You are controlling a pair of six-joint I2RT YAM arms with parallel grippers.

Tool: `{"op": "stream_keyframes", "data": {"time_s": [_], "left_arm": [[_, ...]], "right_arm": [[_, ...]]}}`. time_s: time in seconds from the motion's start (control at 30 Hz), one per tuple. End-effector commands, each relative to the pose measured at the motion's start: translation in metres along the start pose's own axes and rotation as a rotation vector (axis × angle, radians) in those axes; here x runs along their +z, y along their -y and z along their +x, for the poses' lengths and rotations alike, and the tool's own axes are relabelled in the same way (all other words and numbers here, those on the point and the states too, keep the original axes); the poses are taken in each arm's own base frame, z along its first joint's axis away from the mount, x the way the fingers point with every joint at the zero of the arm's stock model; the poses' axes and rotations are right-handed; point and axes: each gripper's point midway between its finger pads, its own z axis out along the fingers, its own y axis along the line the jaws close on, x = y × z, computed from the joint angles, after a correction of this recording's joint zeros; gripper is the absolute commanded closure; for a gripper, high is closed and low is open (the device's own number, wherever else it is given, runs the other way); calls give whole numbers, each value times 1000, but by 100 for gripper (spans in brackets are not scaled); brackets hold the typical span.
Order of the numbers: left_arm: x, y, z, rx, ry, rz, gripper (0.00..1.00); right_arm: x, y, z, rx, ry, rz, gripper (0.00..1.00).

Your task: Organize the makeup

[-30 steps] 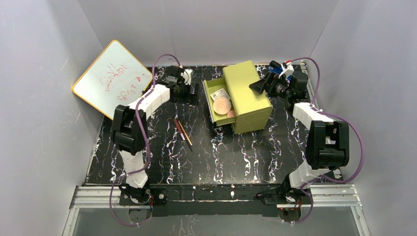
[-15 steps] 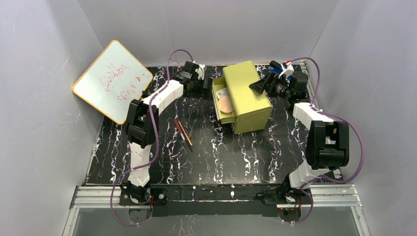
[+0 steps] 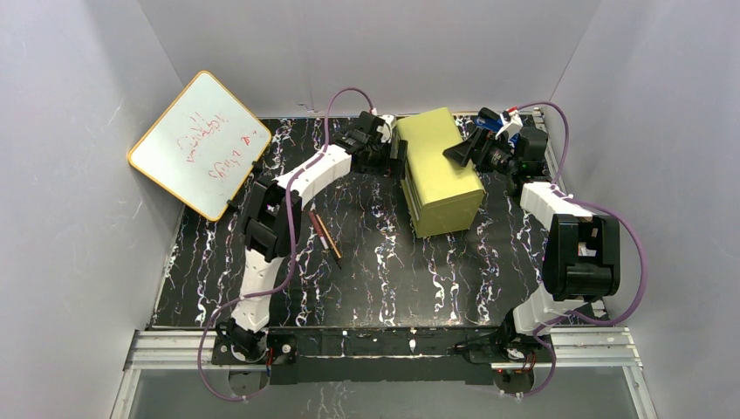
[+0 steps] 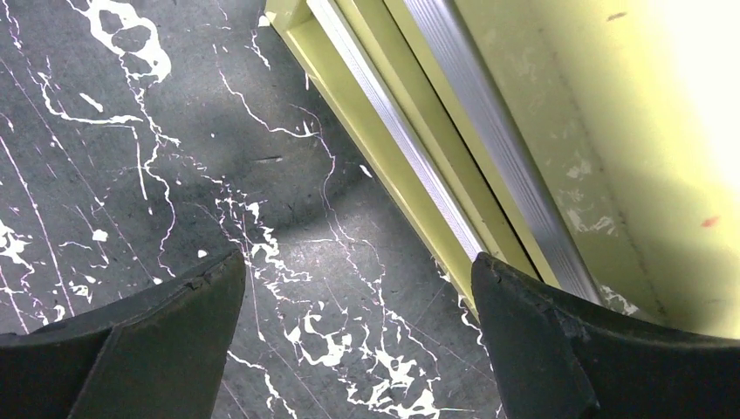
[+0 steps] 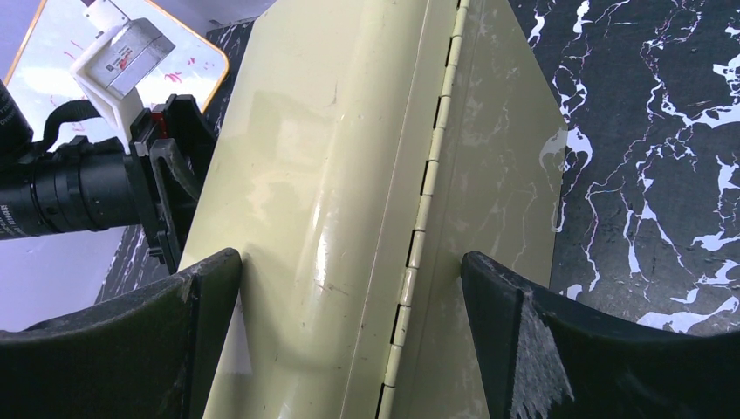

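Two thin brown and orange pencil sticks point(image 3: 325, 235) lie on the black marble table, left of centre. The copper-pink discs and the white palette are hidden; the drawer of the yellow-green box point(image 3: 441, 170) is pushed in. My left gripper point(image 3: 390, 150) is open and empty against the box's left front; in the left wrist view point(image 4: 358, 288) its right finger touches the drawer front point(image 4: 419, 166). My right gripper point(image 3: 455, 154) is open, its fingers astride the box's hinged back edge point(image 5: 419, 209).
A yellow-rimmed whiteboard point(image 3: 199, 141) with red writing leans at the far left. The left arm point(image 3: 288, 188) stretches across the table's back left. Grey walls enclose the table on three sides.
My left gripper has moved right and pushed the drawer from open to shut, hiding the discs and the palette inside. The right arm and the pencils have not moved.
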Motion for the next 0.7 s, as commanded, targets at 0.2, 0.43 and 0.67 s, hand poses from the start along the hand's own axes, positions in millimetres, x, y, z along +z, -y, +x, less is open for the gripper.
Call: {"op": "stream_keyframes", "data": {"time_s": [0.2, 0.43, 0.67], "left_arm": [[-32, -3, 20, 61, 120, 119, 1], [-56, -7, 3, -367, 395, 623, 31], [-46, 1, -17, -526, 423, 849, 48]], "right_arm": [[-13, 42, 84, 100, -240, 150, 0], [-13, 41, 85, 105, -243, 141, 0], [-14, 39, 84, 101, -242, 140, 0]]}}
